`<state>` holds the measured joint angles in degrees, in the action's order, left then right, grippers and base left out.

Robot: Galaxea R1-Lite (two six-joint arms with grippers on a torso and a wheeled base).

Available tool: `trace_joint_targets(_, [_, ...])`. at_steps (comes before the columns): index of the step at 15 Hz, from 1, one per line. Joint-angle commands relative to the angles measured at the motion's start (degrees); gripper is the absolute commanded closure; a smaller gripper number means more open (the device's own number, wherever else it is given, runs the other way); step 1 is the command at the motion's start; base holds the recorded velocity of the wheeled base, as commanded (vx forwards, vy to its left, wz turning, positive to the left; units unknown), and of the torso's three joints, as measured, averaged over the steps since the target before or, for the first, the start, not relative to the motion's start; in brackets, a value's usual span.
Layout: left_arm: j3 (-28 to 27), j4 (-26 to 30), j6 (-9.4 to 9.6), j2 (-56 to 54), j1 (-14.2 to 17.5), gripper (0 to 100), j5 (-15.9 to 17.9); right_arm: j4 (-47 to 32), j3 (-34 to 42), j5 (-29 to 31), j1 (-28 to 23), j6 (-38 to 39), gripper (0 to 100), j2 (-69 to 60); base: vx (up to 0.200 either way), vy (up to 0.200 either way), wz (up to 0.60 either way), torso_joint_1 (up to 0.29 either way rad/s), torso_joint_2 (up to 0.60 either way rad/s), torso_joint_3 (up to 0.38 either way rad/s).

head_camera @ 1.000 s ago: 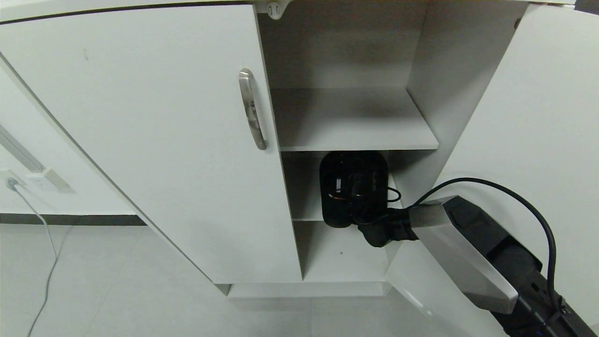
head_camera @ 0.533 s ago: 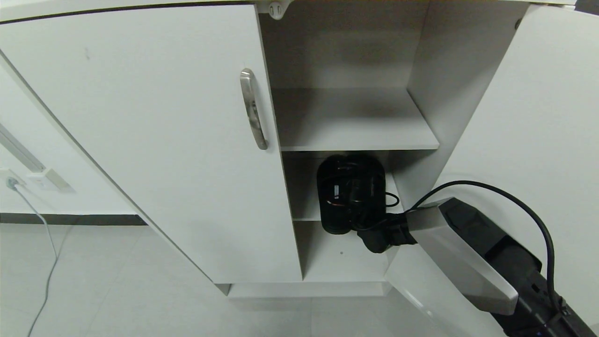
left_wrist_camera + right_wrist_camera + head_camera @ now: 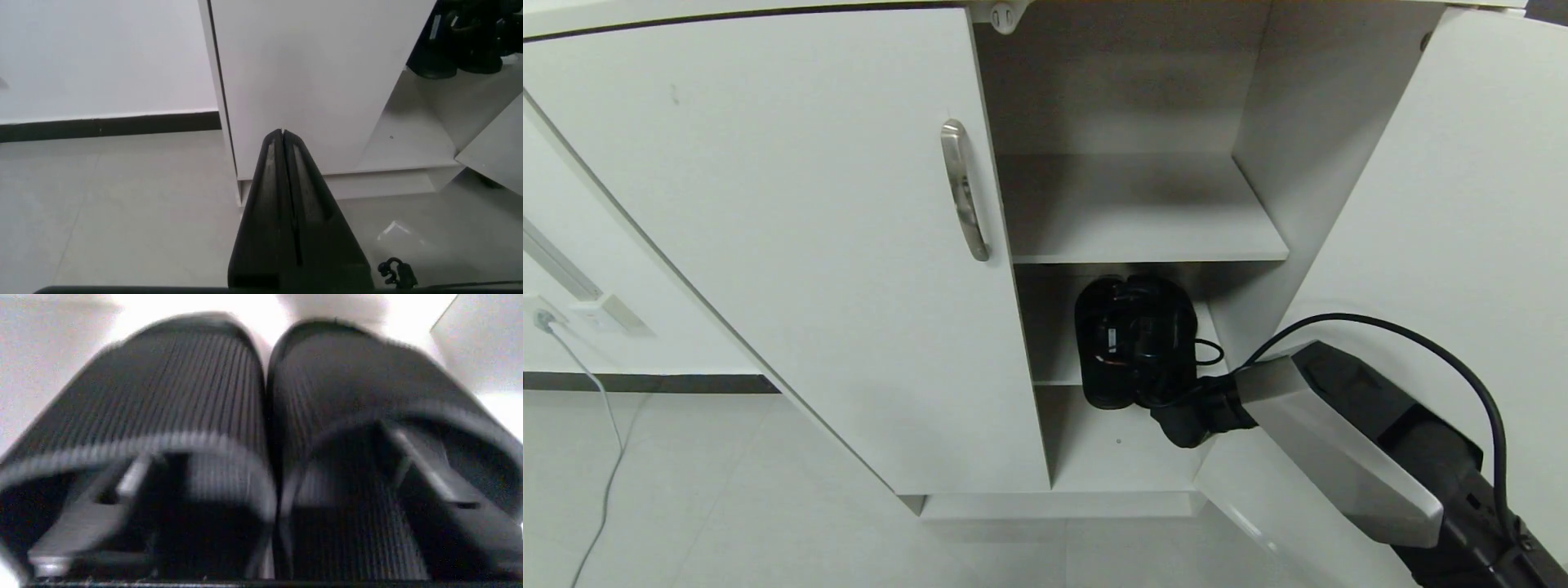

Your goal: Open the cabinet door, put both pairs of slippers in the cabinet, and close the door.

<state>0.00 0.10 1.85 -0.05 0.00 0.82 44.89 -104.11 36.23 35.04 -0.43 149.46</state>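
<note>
**Right tool** [image 3: 270, 478]: spread wide, with one finger [image 3: 122, 480] inside each shoe of the black pair of slippers [image 3: 1135, 339]. It has let go of the two adjoining side walls between the fingers. The pair sits side by side, toes pointing into the cabinet [image 3: 1258, 106]. It sits in the middle compartment, below the upper shelf [image 3: 1135, 208], with the heel ends overlapping the front edge of the lower shelf [image 3: 1058, 377]. Whether the soles rest on that shelf cannot be told. The slippers are of a matt, rubbery-looking material. Each broad strap is finely ribbed lengthwise, and the toe ends are rounded.

**Left tool** [image 3: 282, 135]: fingers pressed fully together, holding nothing. It hangs over the pale tiled floor [image 3: 114, 204] in front of the cabinet's base.

**Cabinet:** smooth white panels. The right-hand door [image 3: 1462, 204] stands swung open. The left-hand door [image 3: 768, 204] is shut (it carries a brushed-metal bar handle [image 3: 964, 192], slightly bowed).
</note>
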Motion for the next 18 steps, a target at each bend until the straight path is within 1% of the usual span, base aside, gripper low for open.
trace_joint_targets(1, [0.0,-0.01,-0.01,0.05,0.0,100,0.06,2.58,7.96,-0.02,1.26,-0.1,0,-6.28,0.0,0.0,0.0,0.0,0.0,0.0])
trace_joint_targets(3, [0.0,-0.01,-0.01,0.05,0.0,100,0.15,6.53,15.69,0.24,2.67,-0.01,0,-10.59,0.0,0.0,0.0,0.0,0.0,0.0])
trace_joint_targets(6, [0.0,-0.01,-0.01,0.05,0.0,100,0.15,14.79,31.42,0.51,4.95,0.08,0,-19.29,0.0,0.0,0.0,0.0,0.0,0.0])
trace_joint_targets(7, [0.0,-0.01,-0.1,0.05,0.0,100,0.06,17.25,37.05,0.6,6.27,0.16,0,-22.19,0.0,0.0,0.0,0.0,0.0,0.0])
trace_joint_targets(8, [0.0,-0.01,-0.1,0.05,0.0,100,0.06,18.92,41.09,0.6,7.15,0.16,0,-24.04,0.0,0.0,0.0,0.0,0.0,0.0])
trace_joint_targets(9, [0.0,-0.01,-0.27,0.05,0.0,100,0.06,21.74,47.59,0.6,9.26,0.25,0,-26.94,0.0,0.0,0.0,0.0,0.0,0.0])
trace_joint_targets(10, [0.0,-0.01,-0.36,0.05,0.0,100,0.06,23.67,51.29,0.6,10.32,0.25,0,-28.69,0.0,0.0,0.0,0.0,0.0,0.0])
trace_joint_targets(11, [0.0,-0.01,-0.36,0.05,0.0,100,0.06,24.81,54.19,0.68,11.37,0.16,0,-30.36,0.0,0.0,0.0,0.0,0.0,0.0])
trace_joint_targets(13, [0.0,-0.01,-0.36,0.05,0.0,100,0.06,24.9,57.97,0.68,12.34,-0.19,0,-33.18,-0.2,0.0,0.0,0.0,0.0,0.002])
trace_joint_targets(17, [-0.09,-0.01,-0.45,0.05,0.0,100,0.06,24.9,58.49,0.68,12.43,-0.45,0,-33.09,-0.2,0.0,0.0,0.008,0.0,0.002])
trace_joint_targets(18, [0.0,-0.01,-0.53,0.05,0.0,100,0.06,24.9,58.58,0.68,12.43,-0.45,0,-33.09,0.0,0.0,0.0,0.0,0.0,0.0])
